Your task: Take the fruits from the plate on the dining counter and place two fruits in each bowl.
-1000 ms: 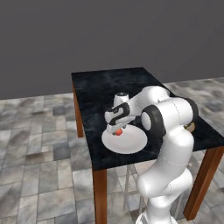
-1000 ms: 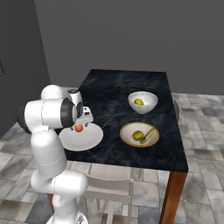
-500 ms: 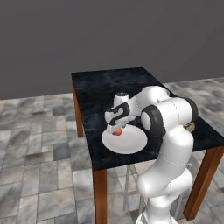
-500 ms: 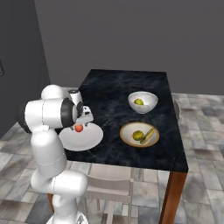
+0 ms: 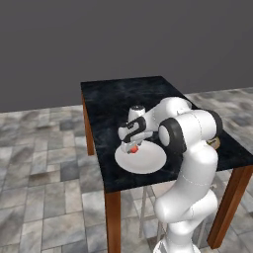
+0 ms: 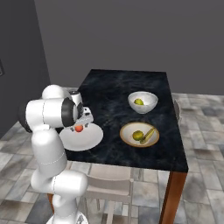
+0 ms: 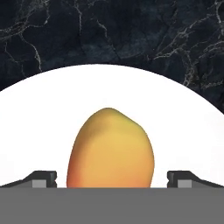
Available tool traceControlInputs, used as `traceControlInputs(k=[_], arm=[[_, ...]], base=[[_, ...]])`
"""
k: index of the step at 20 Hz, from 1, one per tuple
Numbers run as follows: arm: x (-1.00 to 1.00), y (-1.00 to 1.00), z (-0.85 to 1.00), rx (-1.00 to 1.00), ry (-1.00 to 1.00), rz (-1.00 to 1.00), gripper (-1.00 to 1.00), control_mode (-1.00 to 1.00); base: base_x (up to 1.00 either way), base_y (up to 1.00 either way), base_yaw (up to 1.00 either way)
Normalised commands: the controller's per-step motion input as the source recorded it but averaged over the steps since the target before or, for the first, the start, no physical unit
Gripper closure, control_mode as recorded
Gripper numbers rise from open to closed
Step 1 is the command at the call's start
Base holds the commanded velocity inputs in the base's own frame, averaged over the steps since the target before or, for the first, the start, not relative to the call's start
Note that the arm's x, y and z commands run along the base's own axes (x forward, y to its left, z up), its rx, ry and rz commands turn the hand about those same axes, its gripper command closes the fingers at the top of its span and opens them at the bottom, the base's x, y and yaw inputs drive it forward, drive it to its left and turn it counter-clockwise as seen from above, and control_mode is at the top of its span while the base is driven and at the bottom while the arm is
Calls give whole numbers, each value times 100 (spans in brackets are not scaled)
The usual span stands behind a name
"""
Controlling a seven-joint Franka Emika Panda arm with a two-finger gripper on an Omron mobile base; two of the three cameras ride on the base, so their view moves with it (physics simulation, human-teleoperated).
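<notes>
Hand view: smooth red-orange rounded fruit (image 7: pixel 110 148) lying on the flat round white plate (image 7: pixel 183 127), framed between 2 wide-apart dark finger tips (image 7: pixel 43 178) of the gripper (image 7: pixel 111 179), not yet gripped. Probably light, firm and slippery; best pinched across the widest middle, gently, to avoid rolling.

glossy white rounded robot arm (image 5: pixel 190 163) with dark grey joint rings, thick tubular links, small dark two-finger gripper (image 5: pixel 132 146).
</notes>
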Motion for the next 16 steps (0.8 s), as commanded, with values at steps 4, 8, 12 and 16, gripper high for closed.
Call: traceControlInputs(k=[4,8,12,16], arm=[[0,0,-7,0,0,2,-100,-100],[0,0,-12,0,0,3,-100,-100],[0,0,-11,0,0,3,100,-100],[0,0,-2,0,0,3,100,-100]], base=[[0,0,0],[0,0,0],[0,0,0],[0,0,0]])
